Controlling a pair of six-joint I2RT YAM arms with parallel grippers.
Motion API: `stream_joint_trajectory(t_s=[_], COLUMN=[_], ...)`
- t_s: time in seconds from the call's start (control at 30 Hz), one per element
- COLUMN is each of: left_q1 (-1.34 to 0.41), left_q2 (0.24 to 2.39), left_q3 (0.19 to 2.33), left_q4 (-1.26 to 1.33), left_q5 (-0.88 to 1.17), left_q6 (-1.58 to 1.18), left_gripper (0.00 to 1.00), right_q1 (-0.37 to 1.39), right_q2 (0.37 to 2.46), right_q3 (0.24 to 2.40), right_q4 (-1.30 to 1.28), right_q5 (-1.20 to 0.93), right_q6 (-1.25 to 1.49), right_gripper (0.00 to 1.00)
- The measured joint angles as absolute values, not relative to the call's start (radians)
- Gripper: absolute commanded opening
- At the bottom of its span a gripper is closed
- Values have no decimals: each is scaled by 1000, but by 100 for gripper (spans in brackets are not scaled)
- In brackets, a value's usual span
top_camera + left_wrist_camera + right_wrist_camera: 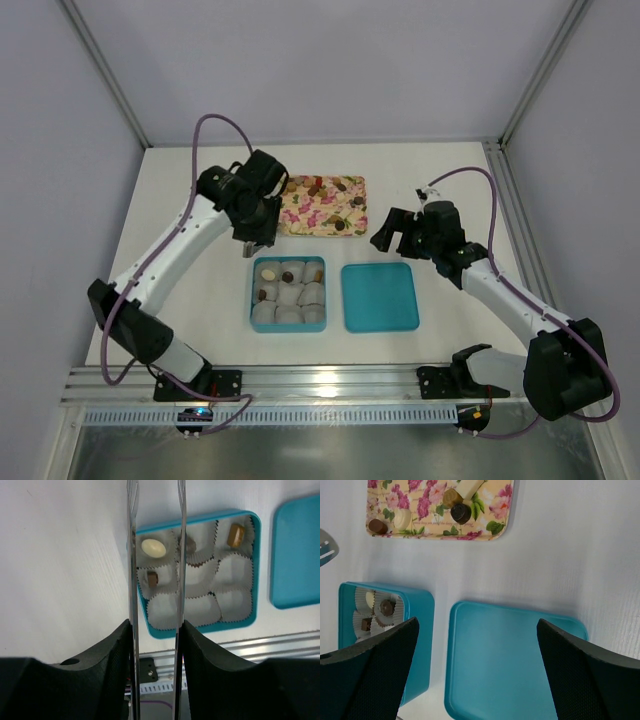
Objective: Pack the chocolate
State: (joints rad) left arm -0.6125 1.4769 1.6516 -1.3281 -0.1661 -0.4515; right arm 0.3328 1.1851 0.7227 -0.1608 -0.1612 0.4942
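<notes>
Hovering above teal box (200, 628) | my left gripper (257, 245): thin metal blades (132, 580) slightly parted, nothing between, tips cut off | chocolate (236, 535) in fluted paper cups (235, 600), one piece half-hidden behind a blade; more on glossy floral tray (420, 510) | my right gripper (477, 625): gaping, empty

Chocolate (235, 535) lies in the box (288, 259), lid (380, 297) right, tray (305, 215) behind.

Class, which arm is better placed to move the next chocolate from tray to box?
Left: the left gripper hangs between floral tray and box, slim fingers over the cups; the right gripper sits by the lid.
</notes>
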Motion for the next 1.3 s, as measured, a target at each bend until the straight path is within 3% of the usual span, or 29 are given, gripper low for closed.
stream_joint_trajectory(t_s=[0.4, 1.3], left_q1=[-560, -528], left_q2=[1807, 1853], left_q3=[1798, 1784], left_q4=[-1256, -1222], left_q5=[-218, -226], left_q6=[-376, -354], left_gripper=[44, 44], right_q1=[333, 333], right_q2=[1185, 1185], right_q3=[731, 735], right_q4=[-181, -188], right_q5=[-168, -171], right_q6=[473, 469], right_gripper=[100, 100])
